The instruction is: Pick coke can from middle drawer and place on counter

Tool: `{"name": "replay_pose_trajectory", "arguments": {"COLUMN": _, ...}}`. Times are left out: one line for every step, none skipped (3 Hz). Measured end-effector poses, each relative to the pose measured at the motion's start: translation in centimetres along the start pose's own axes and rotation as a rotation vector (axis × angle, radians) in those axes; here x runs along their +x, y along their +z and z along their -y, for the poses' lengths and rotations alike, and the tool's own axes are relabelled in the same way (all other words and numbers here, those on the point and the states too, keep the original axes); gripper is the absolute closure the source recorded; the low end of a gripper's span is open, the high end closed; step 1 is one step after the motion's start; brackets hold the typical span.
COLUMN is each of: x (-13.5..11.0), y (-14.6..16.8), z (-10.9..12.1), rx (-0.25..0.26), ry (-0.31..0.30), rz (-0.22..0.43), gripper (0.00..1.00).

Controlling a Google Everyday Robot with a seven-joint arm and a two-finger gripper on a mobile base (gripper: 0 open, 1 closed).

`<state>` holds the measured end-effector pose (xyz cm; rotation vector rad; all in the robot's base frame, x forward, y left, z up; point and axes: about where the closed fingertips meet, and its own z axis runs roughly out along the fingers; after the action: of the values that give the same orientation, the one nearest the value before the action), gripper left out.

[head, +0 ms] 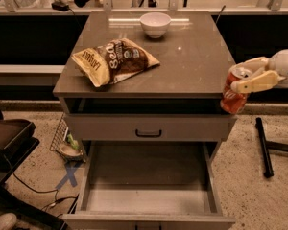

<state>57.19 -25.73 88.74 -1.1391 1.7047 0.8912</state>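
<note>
The coke can (233, 97) is red-orange with a silver top and hangs tilted in my gripper (245, 75), just off the counter's right front corner and level with its edge. My gripper is shut on the can, with cream fingers (255, 82) across its upper part. The arm reaches in from the right. The middle drawer (149, 195) is pulled out wide below, and its grey floor is bare. The counter (197, 61) is the glossy grey-brown top of the cabinet.
A chip bag (113, 60) lies on the counter's left half and a white bowl (155, 24) stands at its back. A shut drawer front with a black handle (149, 133) sits above the open drawer. A black bar (262, 146) and cables lie on the floor.
</note>
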Motion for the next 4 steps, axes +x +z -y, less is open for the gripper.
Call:
{"name": "replay_pose_trajectory", "arguments": {"x": -2.8, "y": -0.5, "z": 1.3, "rx": 0.044, "ry": -0.023, "rz": 0.032, "gripper": 1.0}}
{"name": "replay_pose_trajectory", "arguments": {"x": -4.8, "y": 1.6, "z": 2.8, "rx": 0.068, "ry": -0.059, "rz": 0.067, "gripper": 1.0}}
{"name": "replay_pose_trajectory", "arguments": {"x": -6.2, "y": 4.3, "z": 4.4, "rx": 0.071, "ry": -0.073, "rz": 0.086, "gripper": 1.0}}
{"name": "replay_pose_trajectory", "arguments": {"x": -5.7, "y": 8.4, "z": 6.3, "rx": 0.056, "ry": -0.076, "rz": 0.056, "gripper": 1.0}}
